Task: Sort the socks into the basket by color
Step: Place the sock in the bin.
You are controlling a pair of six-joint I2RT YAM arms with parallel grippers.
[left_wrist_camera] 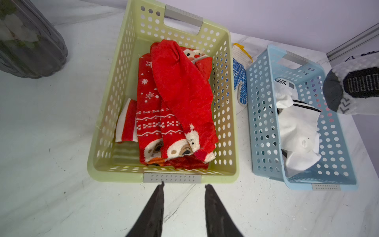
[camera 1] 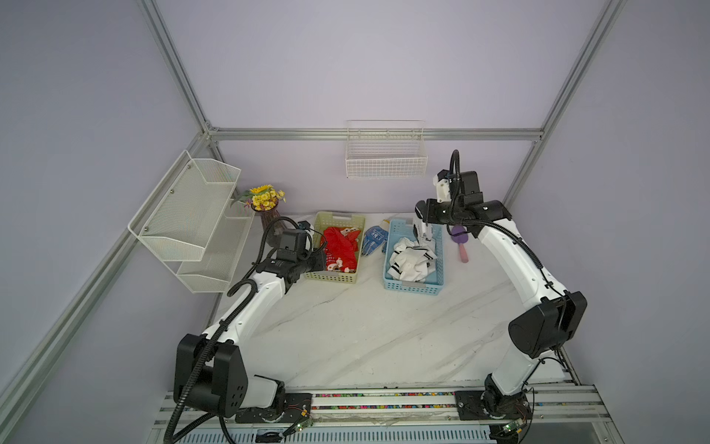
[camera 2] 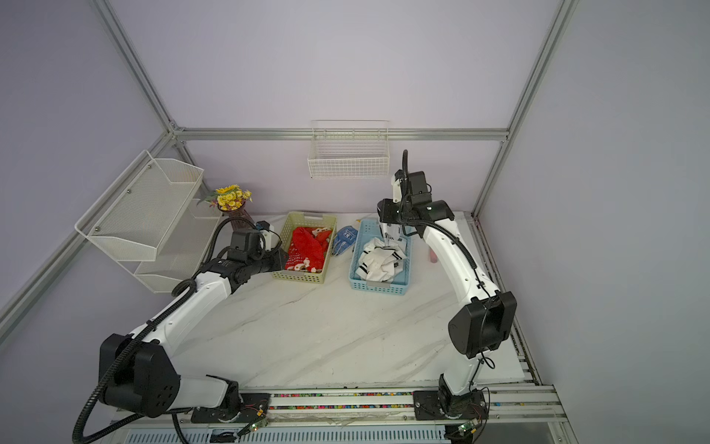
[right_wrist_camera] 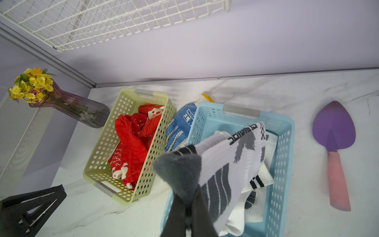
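Note:
Several red socks (left_wrist_camera: pixel 180 98) with white patterns and Santa figures lie in the yellow-green basket (left_wrist_camera: pixel 106 115). My left gripper (left_wrist_camera: pixel 184 184) is open over the table just outside this basket's near short wall, with nothing between its fingers. White socks (camera 1: pixel 409 261) with black marks are piled in the blue basket (camera 1: pixel 413 286). My right gripper (right_wrist_camera: pixel 188 197) is shut on the grey toe of a white sock (right_wrist_camera: pixel 225 164) with grey and black marks. That sock hangs over the far half of the blue basket (right_wrist_camera: pixel 283 164).
A blue dotted glove (camera 1: pixel 372 240) lies between the two baskets. A purple trowel (camera 1: pixel 461 242) with a pink handle lies right of the blue basket. A vase of yellow flowers (camera 1: pixel 267 207) and a white mesh shelf (camera 1: pixel 192 215) stand at the left, and a wire basket (camera 1: pixel 386 153) hangs on the back wall.

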